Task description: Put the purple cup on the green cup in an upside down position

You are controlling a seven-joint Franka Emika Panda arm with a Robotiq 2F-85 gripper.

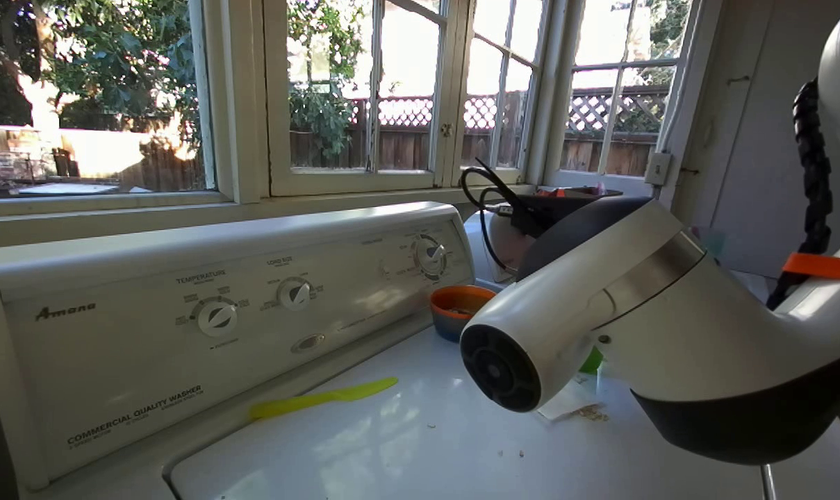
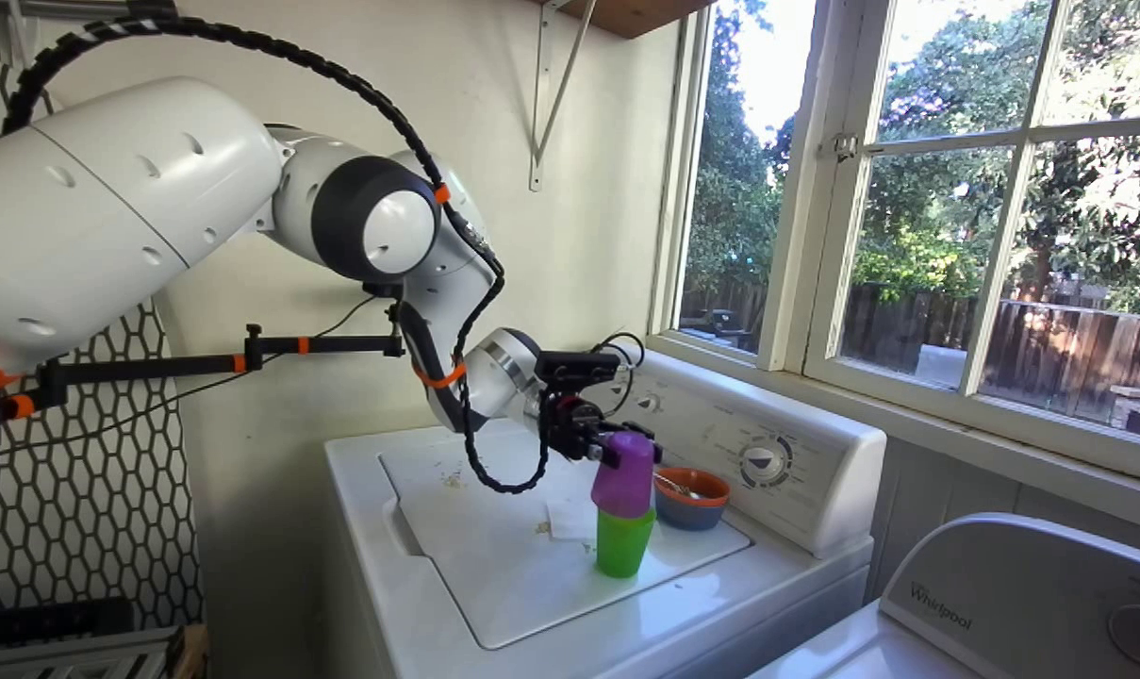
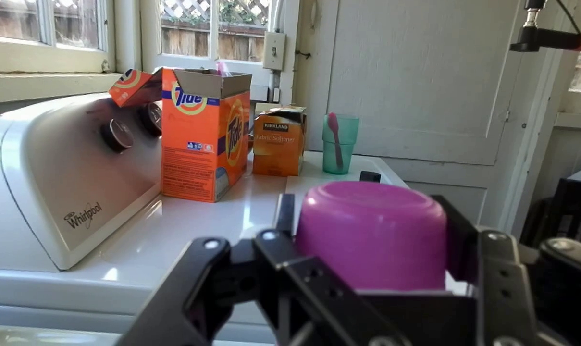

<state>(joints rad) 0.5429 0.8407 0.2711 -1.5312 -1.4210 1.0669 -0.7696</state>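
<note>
The purple cup [image 2: 631, 483] is upside down on top of the green cup [image 2: 623, 547], which stands upright on the washer lid. Their rims meet or nearly meet; a small gap cannot be ruled out. My gripper [image 2: 633, 451] has one finger on each side of the purple cup's upper part. In the wrist view the purple cup [image 3: 374, 240] fills the space between the black fingers [image 3: 365, 211], base facing up. A thin sliver shows beside the left fingertip's upper part; lower down, the finger meets the cup. An exterior view shows only a bit of the green cup [image 1: 590, 362] behind the arm.
An orange-rimmed bowl [image 2: 690, 514] stands close beside the cups, near the washer's control panel [image 1: 253, 305]. A white paper [image 2: 571, 521] and crumbs lie on the lid. A yellow-green knife [image 1: 322, 398] lies by the panel. Tide box [image 3: 194, 149], softener box [image 3: 277, 149] and teal tumbler [image 3: 339, 144] stand beyond.
</note>
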